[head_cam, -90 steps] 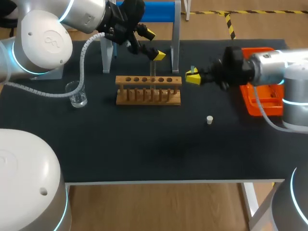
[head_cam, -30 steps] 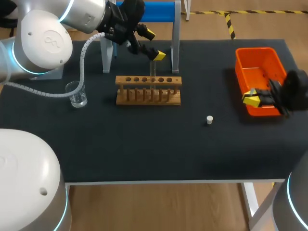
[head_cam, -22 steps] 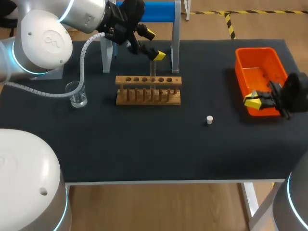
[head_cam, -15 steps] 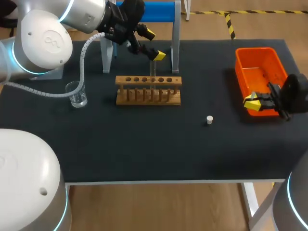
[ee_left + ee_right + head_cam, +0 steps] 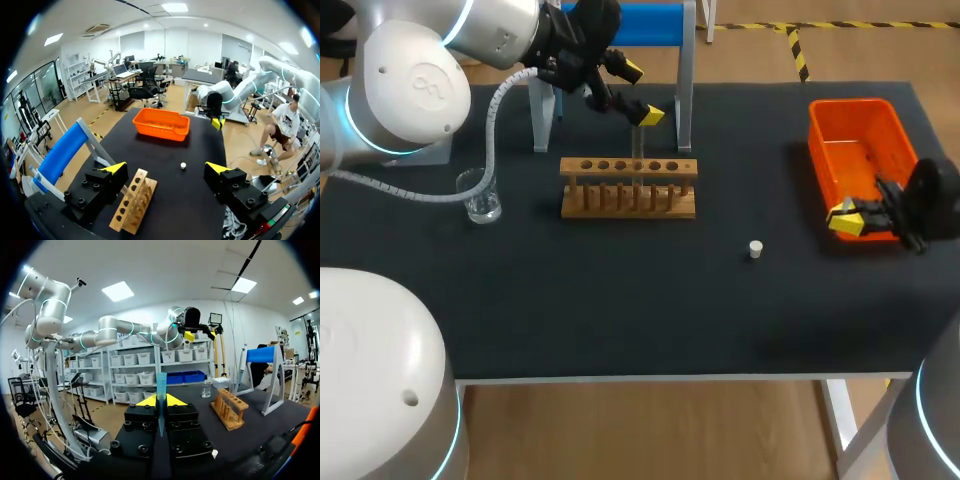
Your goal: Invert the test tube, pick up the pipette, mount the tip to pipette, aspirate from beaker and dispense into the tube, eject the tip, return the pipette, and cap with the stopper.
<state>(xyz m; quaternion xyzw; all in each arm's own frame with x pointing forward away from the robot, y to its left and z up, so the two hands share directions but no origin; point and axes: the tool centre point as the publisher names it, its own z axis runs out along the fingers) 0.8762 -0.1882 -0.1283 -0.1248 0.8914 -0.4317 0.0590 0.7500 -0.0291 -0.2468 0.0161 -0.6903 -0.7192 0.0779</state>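
My left gripper (image 5: 642,93) hangs open above the wooden rack (image 5: 629,187), in which a clear test tube (image 5: 637,148) stands. In the left wrist view its fingers (image 5: 116,167) are spread wide over the rack (image 5: 134,200), holding nothing. My right gripper (image 5: 845,216) is over the near end of the orange tray (image 5: 840,118). In the right wrist view it (image 5: 160,401) is shut on a slim blue pipette tip (image 5: 161,390) that stands up between the yellow tips. The glass beaker (image 5: 480,195) sits left of the rack. A white stopper (image 5: 755,249) lies on the mat.
A blue-topped stand (image 5: 650,22) straddles the back of the table behind the rack. The black mat (image 5: 620,300) covers the table, with open room in front of the rack. The right wrist view shows the rack (image 5: 229,409) and beaker (image 5: 206,389) far ahead.
My right gripper has swung from beside the rack back to the orange tray's near end, then crept slightly nearer. The left arm has kept still.
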